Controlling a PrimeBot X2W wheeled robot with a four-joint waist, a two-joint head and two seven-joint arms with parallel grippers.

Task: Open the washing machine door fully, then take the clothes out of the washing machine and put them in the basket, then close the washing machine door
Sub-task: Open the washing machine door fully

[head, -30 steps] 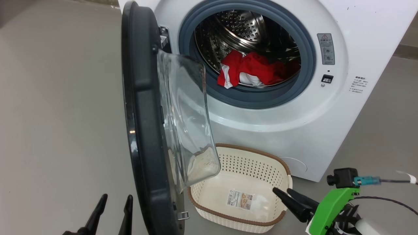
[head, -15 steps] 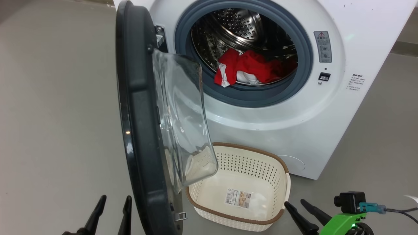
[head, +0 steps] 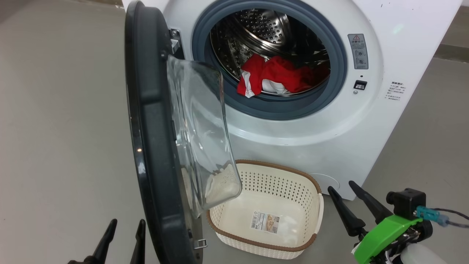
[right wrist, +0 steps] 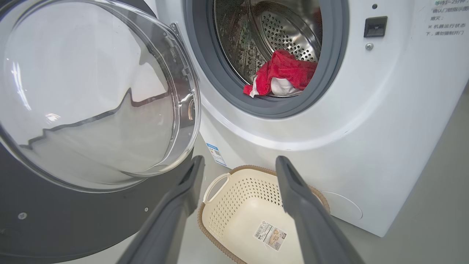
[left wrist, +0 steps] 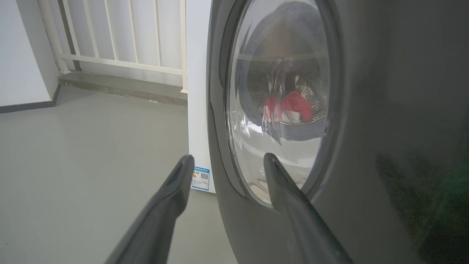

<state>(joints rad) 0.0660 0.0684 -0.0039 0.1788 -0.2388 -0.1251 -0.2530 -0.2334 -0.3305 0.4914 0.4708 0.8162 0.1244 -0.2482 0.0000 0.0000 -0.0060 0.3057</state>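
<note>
Door (head: 150, 110) of the washing machine (head: 329, 121) stands open; red clothes (head: 278, 73) lie inside it, basket (head: 256, 251) on the floor below. My left fingers (head: 106, 238) and right fingers (head: 344, 211) are spread apart, holding nothing.

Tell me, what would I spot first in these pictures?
The bright red clothes with white patches jump out first, heaped in the shiny steel drum of the big white washing machine. Next comes the huge round black-rimmed door with its bulging clear glass window, swung open on the left. Below the opening, a cream-white holey plastic basket with a brown rim sits on the floor, no clothes in it yet.
</note>
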